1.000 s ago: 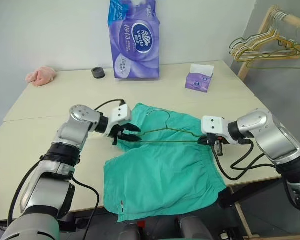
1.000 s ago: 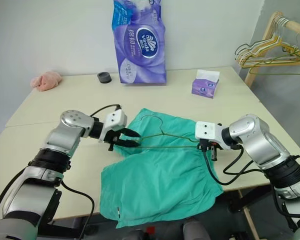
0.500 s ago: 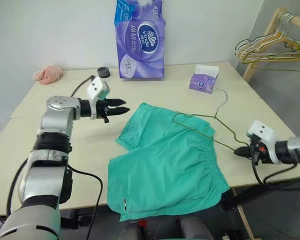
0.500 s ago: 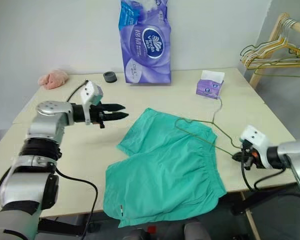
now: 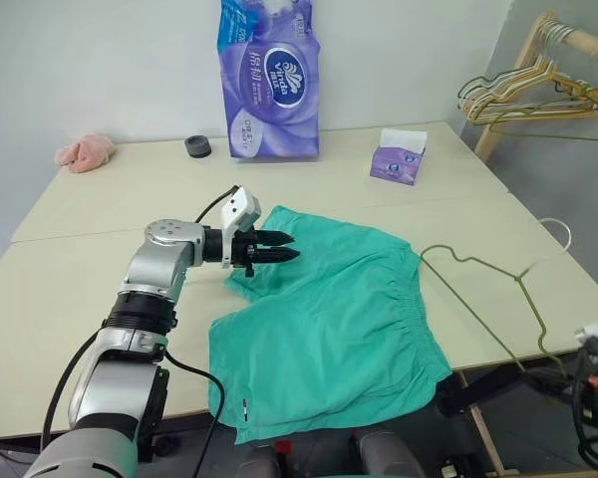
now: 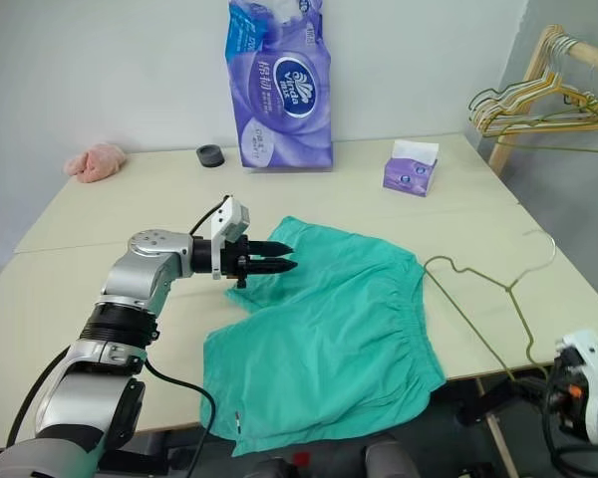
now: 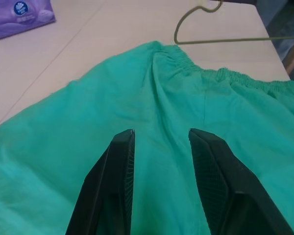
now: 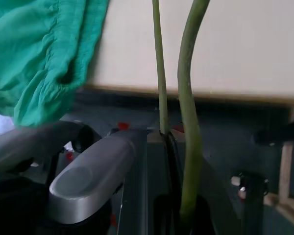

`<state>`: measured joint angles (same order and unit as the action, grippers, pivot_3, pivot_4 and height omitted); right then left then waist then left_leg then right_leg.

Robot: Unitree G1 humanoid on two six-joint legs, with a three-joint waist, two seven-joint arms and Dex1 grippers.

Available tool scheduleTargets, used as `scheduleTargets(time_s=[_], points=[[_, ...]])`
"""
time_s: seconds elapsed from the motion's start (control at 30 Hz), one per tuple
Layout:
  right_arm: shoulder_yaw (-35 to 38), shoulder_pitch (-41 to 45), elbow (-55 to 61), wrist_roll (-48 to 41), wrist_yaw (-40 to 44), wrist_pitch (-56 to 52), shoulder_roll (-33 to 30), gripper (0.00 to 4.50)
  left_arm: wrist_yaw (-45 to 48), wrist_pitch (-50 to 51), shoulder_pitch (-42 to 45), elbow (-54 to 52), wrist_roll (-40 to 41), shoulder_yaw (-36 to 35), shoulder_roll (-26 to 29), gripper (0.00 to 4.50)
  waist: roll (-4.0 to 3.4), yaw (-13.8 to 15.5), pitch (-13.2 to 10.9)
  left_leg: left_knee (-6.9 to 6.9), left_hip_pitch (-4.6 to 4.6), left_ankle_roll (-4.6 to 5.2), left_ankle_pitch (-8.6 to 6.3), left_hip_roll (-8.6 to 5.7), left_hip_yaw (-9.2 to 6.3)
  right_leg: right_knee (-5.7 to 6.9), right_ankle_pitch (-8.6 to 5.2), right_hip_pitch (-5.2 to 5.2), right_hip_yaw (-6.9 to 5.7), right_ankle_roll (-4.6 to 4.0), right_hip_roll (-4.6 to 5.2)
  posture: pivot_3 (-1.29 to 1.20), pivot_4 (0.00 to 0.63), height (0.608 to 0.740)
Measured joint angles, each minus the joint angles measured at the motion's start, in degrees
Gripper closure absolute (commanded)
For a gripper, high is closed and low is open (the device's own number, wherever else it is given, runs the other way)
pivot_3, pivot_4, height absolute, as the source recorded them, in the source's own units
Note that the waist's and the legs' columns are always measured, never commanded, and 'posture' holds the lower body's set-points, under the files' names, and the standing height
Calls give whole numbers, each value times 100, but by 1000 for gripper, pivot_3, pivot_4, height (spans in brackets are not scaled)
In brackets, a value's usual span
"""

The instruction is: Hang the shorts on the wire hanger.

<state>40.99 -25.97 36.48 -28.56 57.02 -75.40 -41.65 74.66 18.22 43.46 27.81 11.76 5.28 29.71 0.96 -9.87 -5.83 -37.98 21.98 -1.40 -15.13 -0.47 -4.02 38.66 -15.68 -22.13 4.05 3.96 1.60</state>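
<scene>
Two robot arms work at a pale wooden counter [image 5: 70, 289] where teal-green shorts [image 5: 329, 329] lie spread flat. All places here are given relative to the shorts. Their gathered elastic waistband faces the robot's right, and a small white tag sits at the hem nearest the robot, where the fabric droops over the counter's near edge.

Over the far left corner of the shorts, the left pincer [image 5: 282, 248] hovers with its two black fingers [image 7: 115, 181] parted and nothing between them, pointing across the fabric toward the waistband.

Just beyond the waistband, on the robot's right, the thin olive-green wire hanger [image 5: 478, 289] stands tilted above the counter, clear of the fabric. Its curved hook points away from the shorts, and its lower end runs down past the counter's edge to the right pincer [image 8: 179, 196], which is clenched on the wire.

Behind the shorts, near the wall, stands a tall purple pack of toilet tissue [image 5: 269, 80], with a small black ring-shaped object [image 5: 196, 146] beside it. A purple tissue box [image 5: 397, 157] sits behind and to the right. A pink cloth lump [image 5: 84, 151] lies far off to the left rear. Well beyond the right side, a bunch of gold and green hangers [image 5: 523, 95] dangles from a wooden rack [image 5: 538, 45].
</scene>
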Motion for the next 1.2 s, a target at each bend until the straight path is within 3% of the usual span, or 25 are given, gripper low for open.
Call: scheduleTargets(time_s=[0.33, 0.67, 0.9, 1.2], points=[[29, -76, 158, -578, -486, -265, 216, 4500, 64, -140, 4, 25, -4, 127, -52, 2659, 0, -138, 0, 5, -2, -6, -5, 4, 5, -2, -9, 0, 1, -15, -17, -286, 86, 740], [-636, 298, -31, -999, -832, -374, 9, 4500, 92, -160, -2, 13, -6, 158, -46, 2659, 1, -137, -1, 5, -2, -9, -7, 6, 7, -4, -10, -1, 1, -16, -20, -272, 84, 740], [-748, 778, -355, -1361, -974, -613, -36, 4500, 86, -233, -16, -4, -16, 158, -4, 2659, 1, -133, -1, 5, -2, -9, -7, 6, 7, -4, -11, -1, 2, -17, -21, -263, 81, 740], [-1523, 1751, -1160, -1557, -1300, -779, 226, 4500, 0, -247, -31, -15, -24, 157, 22, 2659, 2, -132, -2, 5, -1, -9, -7, 8, 6, -3, -11, -2, 2, -18, -22, -241, 83, 740]])
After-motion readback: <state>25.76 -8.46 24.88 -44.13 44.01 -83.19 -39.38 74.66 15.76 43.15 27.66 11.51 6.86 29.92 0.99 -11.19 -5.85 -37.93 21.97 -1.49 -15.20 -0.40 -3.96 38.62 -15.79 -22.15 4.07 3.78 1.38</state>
